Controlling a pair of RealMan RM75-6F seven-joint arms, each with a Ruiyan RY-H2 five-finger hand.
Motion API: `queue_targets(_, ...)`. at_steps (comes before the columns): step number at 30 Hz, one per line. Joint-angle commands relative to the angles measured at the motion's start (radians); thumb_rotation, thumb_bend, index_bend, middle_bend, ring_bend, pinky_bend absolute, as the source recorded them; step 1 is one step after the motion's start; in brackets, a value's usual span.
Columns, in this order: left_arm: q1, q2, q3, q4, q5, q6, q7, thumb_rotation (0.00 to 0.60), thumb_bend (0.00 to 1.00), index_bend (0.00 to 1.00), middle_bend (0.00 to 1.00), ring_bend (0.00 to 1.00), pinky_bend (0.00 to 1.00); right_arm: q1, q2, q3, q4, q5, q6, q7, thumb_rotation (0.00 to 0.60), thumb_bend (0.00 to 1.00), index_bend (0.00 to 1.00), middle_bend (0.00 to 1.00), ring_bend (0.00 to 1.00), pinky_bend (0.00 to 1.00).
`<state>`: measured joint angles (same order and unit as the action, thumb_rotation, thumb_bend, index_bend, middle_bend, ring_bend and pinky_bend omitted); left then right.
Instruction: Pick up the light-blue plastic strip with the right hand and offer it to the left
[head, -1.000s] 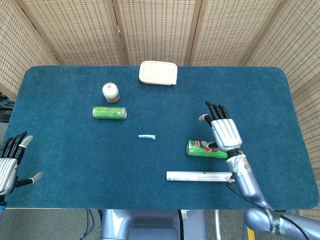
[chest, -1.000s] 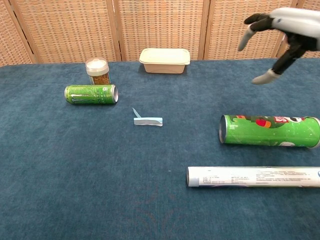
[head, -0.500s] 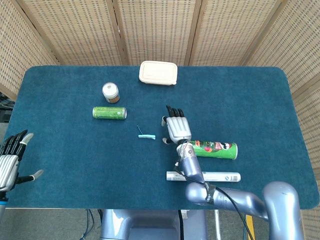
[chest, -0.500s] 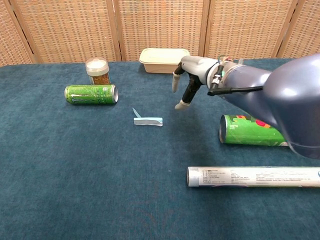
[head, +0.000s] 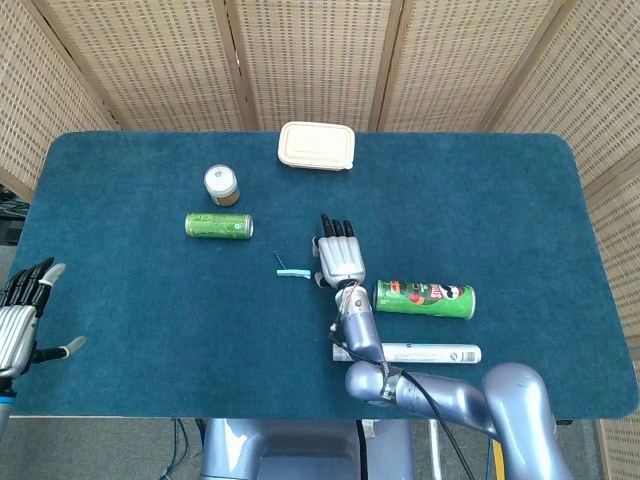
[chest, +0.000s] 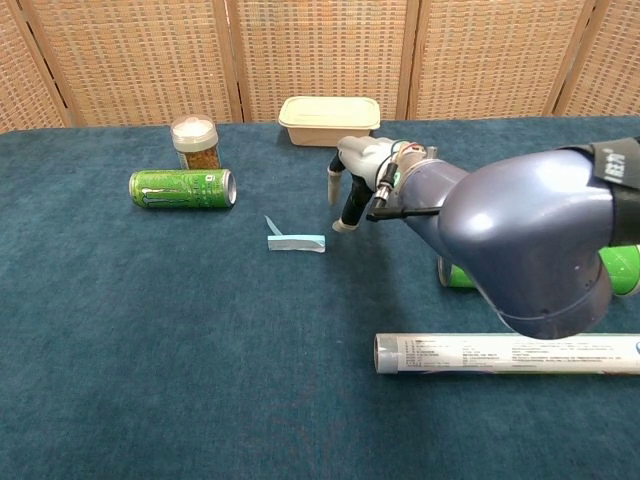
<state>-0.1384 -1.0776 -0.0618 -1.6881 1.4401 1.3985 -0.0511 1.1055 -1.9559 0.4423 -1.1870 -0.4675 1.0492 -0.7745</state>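
Fingers (head: 337, 230) of the right hand (head: 340, 256) are spread apart and hold nothing; they hang just right of the light-blue plastic strip (head: 294, 273), apparently not touching it. That thin, flat strip lies on the dark-blue cloth table (head: 150, 300), near the green drink can (head: 219, 226) lying on its side and well apart from the left hand (head: 22, 322), which waits with fingers apart. Recommended procedure: lower the fingertips onto the strip's near end, pinch across its narrow width, and avoid pushing it flat into the cloth.
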Motion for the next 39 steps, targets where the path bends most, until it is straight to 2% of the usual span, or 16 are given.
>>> queue_targets(1, -0.003, -0.001, 0.0, 0.001, -0.004, -0.006, 0.001, 0.6, 0.0, 0.0, 0.0, 0.0, 0.0, 0.015, -0.035, 0.005, 0.044, 0.013, -0.009, 0.003, 0.6, 0.34, 0.43, 0.0, 0.0, 0.0)
queue_targets(25, -0.016, 0.005, -0.008, 0.009, -0.032, -0.035, -0.024, 0.6, 0.0, 0.0, 0.0, 0.0, 0.0, 0.071, -0.174, 0.042, 0.268, -0.039, -0.085, 0.069, 0.6, 0.35, 0.48, 0.0, 0.0, 0.0)
queue_targets(39, -0.023, 0.004, -0.008, 0.011, -0.043, -0.049, -0.021, 0.6, 0.0, 0.0, 0.0, 0.0, 0.0, 0.065, -0.206, 0.048, 0.333, -0.089, -0.124, 0.111, 0.6, 0.39, 0.52, 0.0, 0.0, 0.0)
